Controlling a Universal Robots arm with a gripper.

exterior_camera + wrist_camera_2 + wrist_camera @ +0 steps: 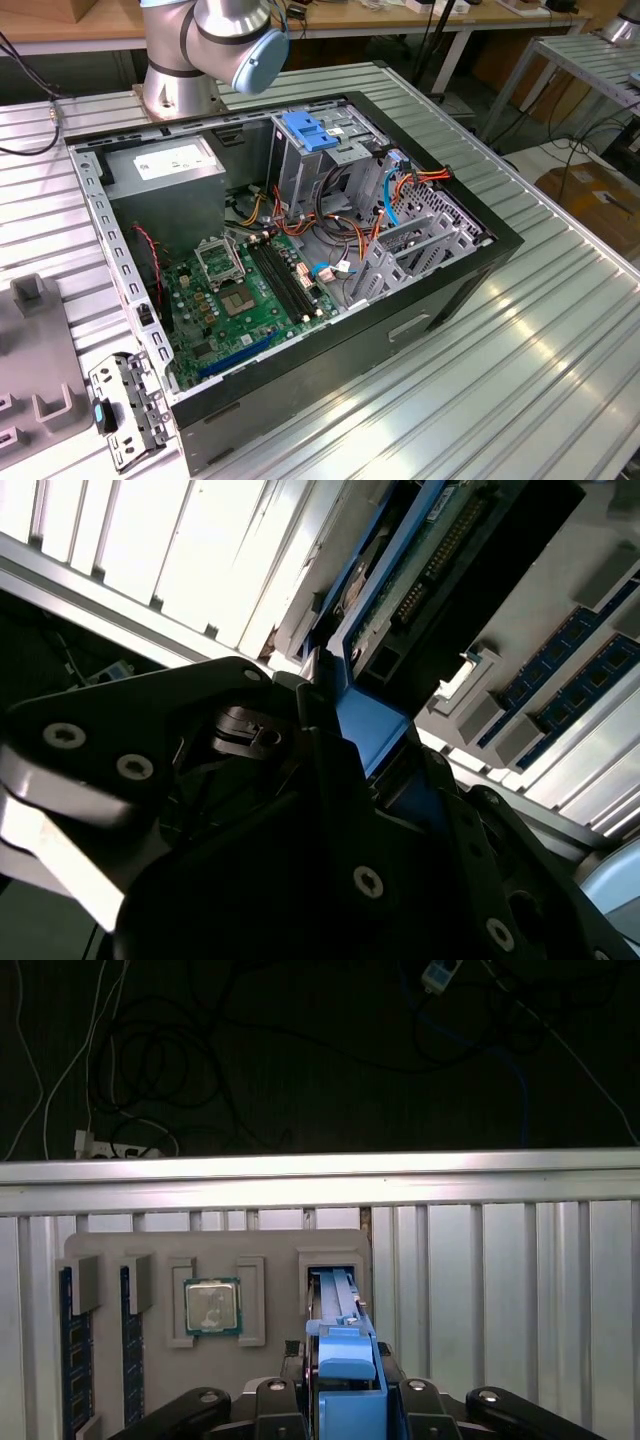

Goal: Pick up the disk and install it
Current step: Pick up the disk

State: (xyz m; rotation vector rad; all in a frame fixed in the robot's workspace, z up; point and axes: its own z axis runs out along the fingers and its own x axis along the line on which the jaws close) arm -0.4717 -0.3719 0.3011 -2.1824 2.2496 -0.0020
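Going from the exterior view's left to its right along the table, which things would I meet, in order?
Grey tray → loose metal bracket → green motherboard → perforated grey cage.

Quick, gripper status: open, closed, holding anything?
Gripper: closed on the disk at its blue rail; the disk stands upright in a slot of the tray.

A ribbed metal table reflects bright light from above. Behind it stands a wooden workbench with white legs. At the exterior view's right is another metal table, and brown cardboard lies on the pale floor.
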